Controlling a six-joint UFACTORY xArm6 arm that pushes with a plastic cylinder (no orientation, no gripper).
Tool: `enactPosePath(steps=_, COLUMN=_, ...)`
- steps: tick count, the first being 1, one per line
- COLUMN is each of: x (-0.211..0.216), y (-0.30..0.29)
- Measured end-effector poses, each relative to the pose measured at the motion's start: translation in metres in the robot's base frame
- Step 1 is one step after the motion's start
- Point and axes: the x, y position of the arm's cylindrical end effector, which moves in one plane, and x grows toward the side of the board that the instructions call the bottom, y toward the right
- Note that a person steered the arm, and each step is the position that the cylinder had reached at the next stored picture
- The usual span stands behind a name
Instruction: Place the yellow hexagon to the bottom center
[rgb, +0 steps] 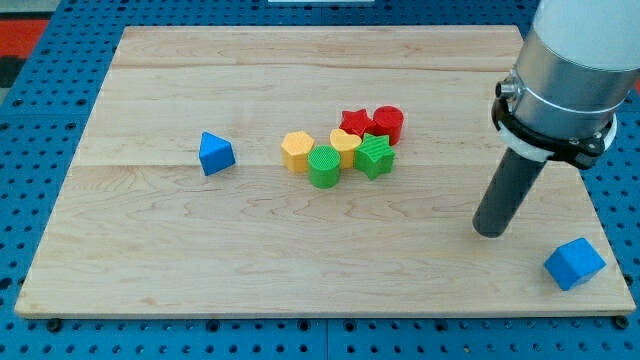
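The yellow hexagon (297, 151) sits mid-worktop (150, 260), touching the green cylinder (324, 166) at the cluster's left end; my tip (490, 230), a bare rod with no claw, stands well right, so a careless sweep could scatter its neighbours.

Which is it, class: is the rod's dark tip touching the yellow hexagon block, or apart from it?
Apart. The camera view shows my tip far to the view's right of the yellow hexagon block, with bare wooden board plainly between them.
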Motion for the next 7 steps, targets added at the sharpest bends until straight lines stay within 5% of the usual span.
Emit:
enactPosePath(steps=3, x=-0.02, y=0.0)
enactPosePath(steps=7, x=-0.113, y=-0.004)
